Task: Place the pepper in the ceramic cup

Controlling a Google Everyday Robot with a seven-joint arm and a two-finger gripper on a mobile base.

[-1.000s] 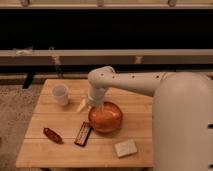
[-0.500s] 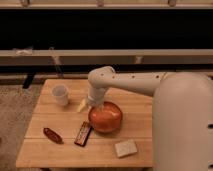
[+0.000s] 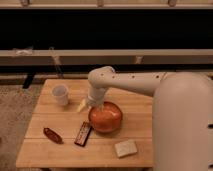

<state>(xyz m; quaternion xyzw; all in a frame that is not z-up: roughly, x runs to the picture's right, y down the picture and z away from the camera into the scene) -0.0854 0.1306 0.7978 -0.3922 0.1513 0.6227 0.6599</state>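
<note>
The claw (image 3: pixel 94 103) hangs unmoved by the orange bowl's (image 3: pixel 106 119) rim; I cannot tell its opening. The pepper (image 3: pixel 52 135) lies ungrasped on the surface (image 3: pixel 65 152); the pick seems unstarted.

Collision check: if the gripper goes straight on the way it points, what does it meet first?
Likely the left rim of the orange bowl; the gripper points down above it. Depth unclear, could be the table beside.
</note>
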